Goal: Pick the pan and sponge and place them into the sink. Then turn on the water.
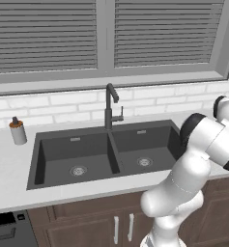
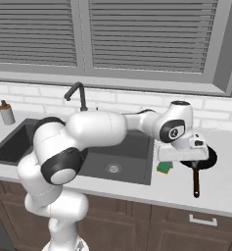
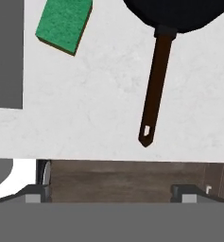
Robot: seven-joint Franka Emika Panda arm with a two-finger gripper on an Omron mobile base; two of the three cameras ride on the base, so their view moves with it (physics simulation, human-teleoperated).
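The black pan (image 2: 208, 158) sits on the light counter right of the sink (image 2: 148, 153), its long dark handle (image 2: 196, 181) pointing to the front edge. The green sponge (image 2: 164, 168) lies between pan and sink. My gripper (image 2: 183, 161) hovers above them, open and holding nothing. In the hand view the sponge (image 3: 64, 23) is at top left, the pan (image 3: 175, 14) at top right with its handle (image 3: 153, 90) running down, and the open gripper (image 3: 111, 191) has its fingertips (image 3: 38, 191) spread wide. The dark double-basin sink (image 1: 34, 159) holds nothing, and the faucet (image 1: 108, 108) runs no water.
A soap bottle (image 1: 18, 131) with a brown top stands on the counter left of the sink. A white brick wall and a shuttered window rise behind the faucet (image 2: 78, 95). Brown cabinet doors lie below the counter's front edge (image 3: 123, 158).
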